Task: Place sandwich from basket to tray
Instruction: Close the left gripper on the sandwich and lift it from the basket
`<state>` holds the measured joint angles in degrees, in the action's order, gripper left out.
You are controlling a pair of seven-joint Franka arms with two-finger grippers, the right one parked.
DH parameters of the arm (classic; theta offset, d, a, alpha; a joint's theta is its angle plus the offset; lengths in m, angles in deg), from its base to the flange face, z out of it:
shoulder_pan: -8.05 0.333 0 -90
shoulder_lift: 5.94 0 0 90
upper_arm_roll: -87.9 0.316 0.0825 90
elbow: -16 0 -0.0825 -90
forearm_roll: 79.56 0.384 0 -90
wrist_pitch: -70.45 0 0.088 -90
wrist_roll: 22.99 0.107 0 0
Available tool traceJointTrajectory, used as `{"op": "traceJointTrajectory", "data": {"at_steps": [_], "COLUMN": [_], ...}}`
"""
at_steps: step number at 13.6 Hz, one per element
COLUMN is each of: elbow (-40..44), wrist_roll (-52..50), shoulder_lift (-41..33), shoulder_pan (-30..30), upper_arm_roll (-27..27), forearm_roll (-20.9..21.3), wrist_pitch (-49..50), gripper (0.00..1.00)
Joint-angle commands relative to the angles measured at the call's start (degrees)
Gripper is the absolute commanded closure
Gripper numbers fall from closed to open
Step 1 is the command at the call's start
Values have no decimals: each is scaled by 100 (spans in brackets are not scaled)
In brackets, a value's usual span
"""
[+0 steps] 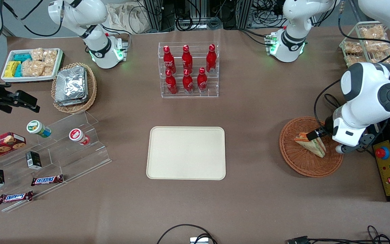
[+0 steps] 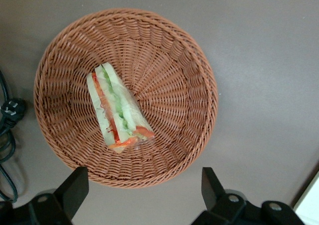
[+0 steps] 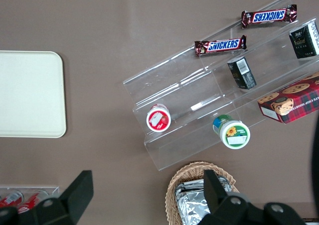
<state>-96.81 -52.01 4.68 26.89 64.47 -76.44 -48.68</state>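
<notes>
The sandwich [image 1: 311,144], a pale wedge with orange-red and green layers, lies in the round reddish-brown basket [image 1: 293,159] toward the working arm's end of the table. In the left wrist view the sandwich [image 2: 118,110] rests flat near the middle of the basket [image 2: 189,85]. My gripper [image 2: 144,172] hangs above the basket, open, with its fingers [image 2: 75,185] wide apart and nothing between them. The cream tray [image 1: 186,152] sits bare at the table's middle, well apart from the basket, and its corner also shows in the right wrist view [image 3: 30,93].
A rack of red bottles [image 1: 188,69] stands farther from the front camera than the tray. A yellow control box with a red button [image 1: 386,166] sits beside the basket. A black cable and plug [image 2: 7,135] lie next to the basket. Clear acrylic steps [image 1: 69,145] with snacks stand toward the parked arm's end.
</notes>
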Motion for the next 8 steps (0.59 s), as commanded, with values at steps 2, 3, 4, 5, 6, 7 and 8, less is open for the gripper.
{"op": "traceJointTrajectory", "data": {"at_steps": [2,3,4,5,6,7,8], "elbow": [-643,-951,-1171,-1304,-1332,-1341,-1349], "wrist_roll": [-840,-1077,-1436,-1648,-1911,-2158,-2282], "shoulder_lift": [-226,-305,-332,-332,-280,-201,-70], "shoulder_pan": [260,304,391,436,445,454,463], "upper_arm_roll": [-47,-47,-47,-47,-47,-47,-39], "forearm_roll": [48,48,48,57,57,48,48], "wrist_pitch": [-659,-1072,-1399,-1593,-1639,-1648,-1648], "gripper": [0,0,0,0,0,0,0]}}
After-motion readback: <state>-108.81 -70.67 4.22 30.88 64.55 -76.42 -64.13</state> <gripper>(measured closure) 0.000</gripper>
